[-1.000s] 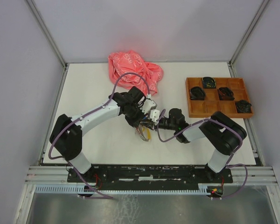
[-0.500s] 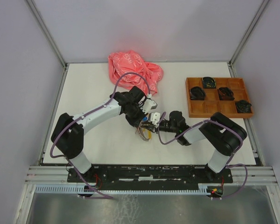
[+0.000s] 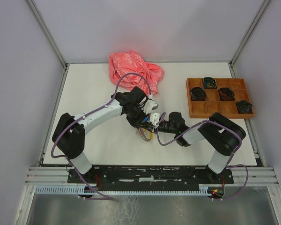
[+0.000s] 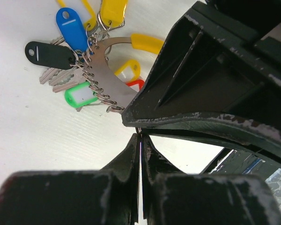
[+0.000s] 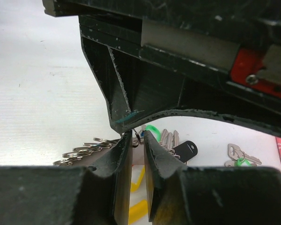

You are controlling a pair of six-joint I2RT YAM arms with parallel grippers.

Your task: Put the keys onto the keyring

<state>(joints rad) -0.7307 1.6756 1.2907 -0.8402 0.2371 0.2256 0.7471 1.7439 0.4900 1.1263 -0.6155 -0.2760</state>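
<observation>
A white table (image 3: 93,140) is seen from above. A pink cloth (image 3: 136,70) is bunched at the back of it. A wooden tray (image 3: 193,112) is set at the right side, and black things (image 3: 198,93) are kept in four of its boxes. The left arm (image 3: 98,115) and the right arm (image 3: 215,133) are bent in to the middle of the table, and their tips are brought close together over a bunch of keys.

The left gripper (image 4: 139,138) is pressed tight shut. A thin bright line is seen in the crack between its fingers, but what it is cannot be told. The right gripper (image 5: 137,136) is held just under the left one. Its fingers are kept a little apart, and a small ring (image 5: 137,138) is seen between the tips. Whether the ring is pinched cannot be told.

The keyring (image 4: 105,70) is a flat bent metal strip hung with many little wire loops. It is laid on the table, and its near end is hidden behind the right gripper. A blue tag (image 4: 71,26), a black tag (image 4: 49,54), a yellow tag (image 4: 113,9), a green tag (image 4: 82,93) and a red tag (image 4: 136,83) are bunched around it.

The loose keys (image 5: 239,157), small and silver with a bit of green, are left on the table apart from the bunch, near the pink cloth.
</observation>
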